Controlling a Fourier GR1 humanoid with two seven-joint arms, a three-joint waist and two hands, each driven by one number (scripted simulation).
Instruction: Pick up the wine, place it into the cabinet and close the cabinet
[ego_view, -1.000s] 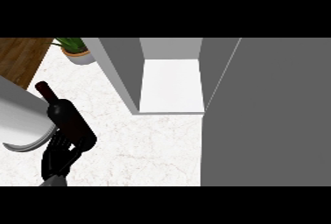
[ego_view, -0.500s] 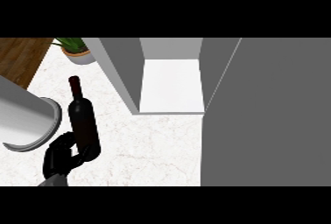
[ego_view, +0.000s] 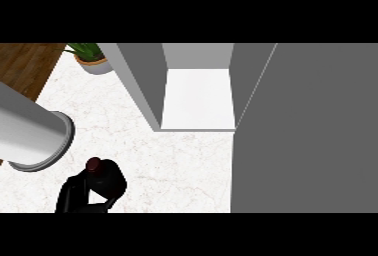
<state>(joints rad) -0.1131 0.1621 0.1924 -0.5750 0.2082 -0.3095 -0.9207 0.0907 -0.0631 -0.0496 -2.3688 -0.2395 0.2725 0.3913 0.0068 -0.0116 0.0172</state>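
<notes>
left hand round wine – no label visible

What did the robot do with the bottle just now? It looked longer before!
The left hand, still curled round the wine bottle, tipped it up. Before, the bottle lay slanted, neck pointing up the view; now it stands upright, so you look straight down at its top. It also slid lower in the view. The cabinet, its open door, the plant and the grey cylinder stayed put.

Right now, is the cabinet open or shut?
Open: the cabinet shows its bare white shelf, its door swung out at the right.
</notes>
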